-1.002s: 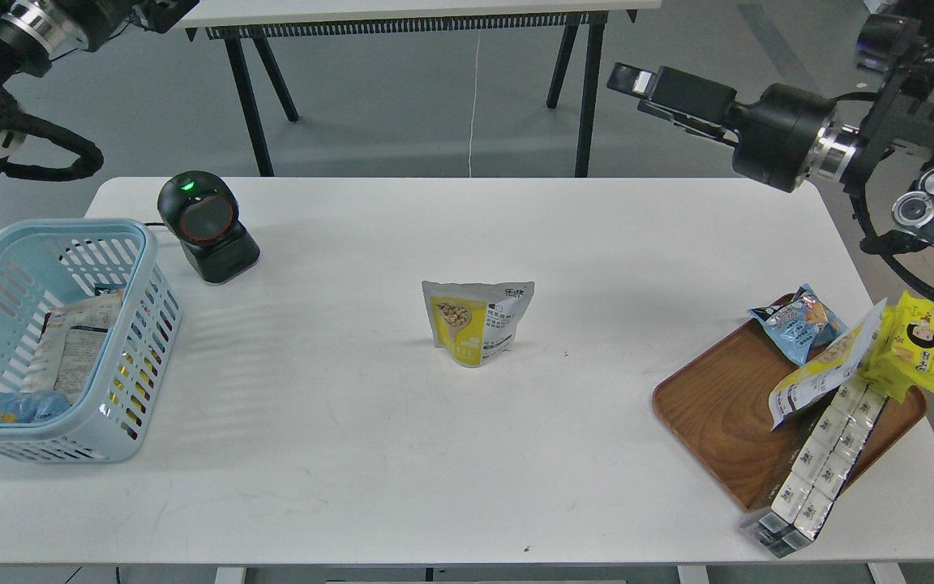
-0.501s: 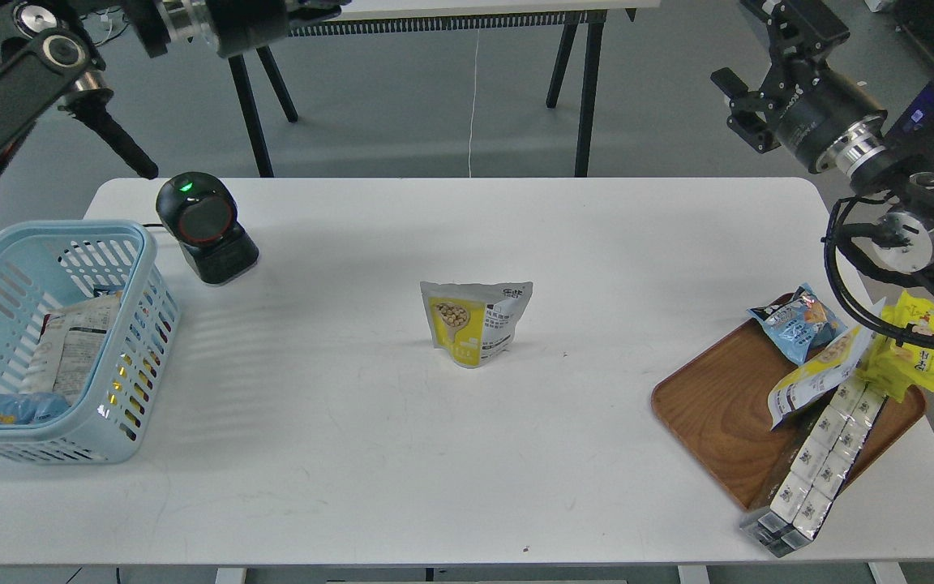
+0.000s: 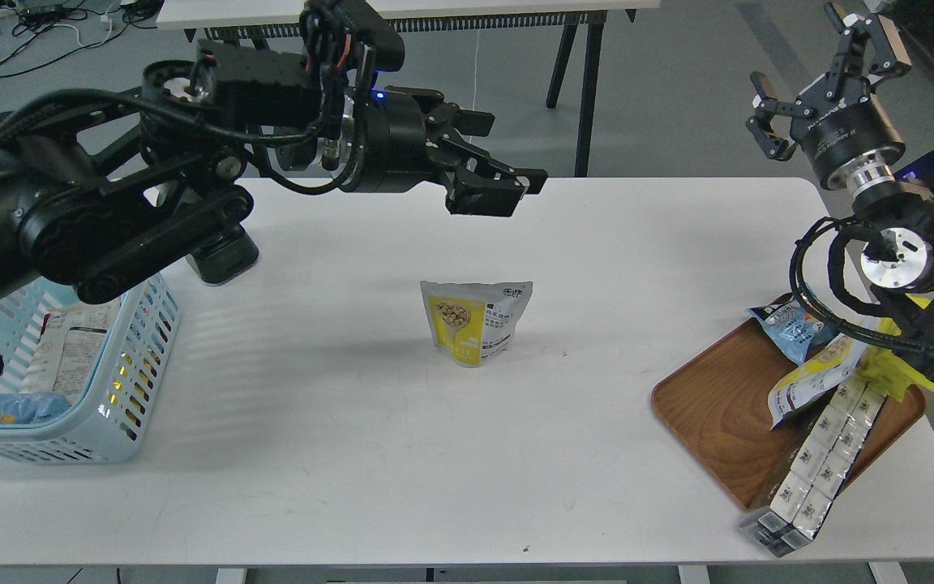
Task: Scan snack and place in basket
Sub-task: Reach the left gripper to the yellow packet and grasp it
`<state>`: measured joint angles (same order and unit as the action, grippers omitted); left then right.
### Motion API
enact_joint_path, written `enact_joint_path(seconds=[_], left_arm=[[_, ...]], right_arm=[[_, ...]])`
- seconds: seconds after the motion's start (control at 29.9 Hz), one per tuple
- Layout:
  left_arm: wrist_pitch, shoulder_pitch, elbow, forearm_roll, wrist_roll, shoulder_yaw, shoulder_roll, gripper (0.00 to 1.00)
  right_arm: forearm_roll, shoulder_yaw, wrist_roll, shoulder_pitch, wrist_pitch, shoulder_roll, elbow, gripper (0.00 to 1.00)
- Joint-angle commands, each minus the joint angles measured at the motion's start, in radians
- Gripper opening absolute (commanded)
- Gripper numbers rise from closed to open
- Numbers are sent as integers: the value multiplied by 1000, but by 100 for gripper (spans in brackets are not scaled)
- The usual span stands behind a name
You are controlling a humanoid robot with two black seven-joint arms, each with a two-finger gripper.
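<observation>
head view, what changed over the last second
The left arm swung in from the upper left; its gripper now hangs open above and behind the snack, partly hiding the scanner. The right gripper swung away to the right, open and empty. Nothing was grasped. Snack, basket and tray stayed put.

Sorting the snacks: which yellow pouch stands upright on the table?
The snack at the table's middle stands alone; the other yellow pouch leans on packs in the wooden tray.
</observation>
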<state>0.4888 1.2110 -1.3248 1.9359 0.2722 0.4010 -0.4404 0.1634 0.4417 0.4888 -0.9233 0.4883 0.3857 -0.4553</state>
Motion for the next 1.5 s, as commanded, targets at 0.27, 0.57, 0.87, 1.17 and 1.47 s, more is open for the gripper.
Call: enact_joint_path(seconds=[0.27, 0.57, 0.87, 1.17, 1.47], left_arm=[[0, 2, -1, 246, 85, -191, 78, 88], [-48, -2, 140, 246, 94, -321, 124, 80], [-105, -8, 231, 246, 145, -329, 138, 63], [-114, -15, 239, 246, 157, -352, 140, 48], [-114, -15, 288, 246, 150, -361, 170, 31]], right_arm=[[10, -1, 0, 46, 0, -21, -54, 99], [10, -3, 0, 46, 0, -34, -72, 99], [7, -12, 0, 40, 0, -33, -98, 99], [2, -14, 0, 34, 0, -31, -100, 99], [2, -14, 0, 35, 0, -33, -100, 99]])
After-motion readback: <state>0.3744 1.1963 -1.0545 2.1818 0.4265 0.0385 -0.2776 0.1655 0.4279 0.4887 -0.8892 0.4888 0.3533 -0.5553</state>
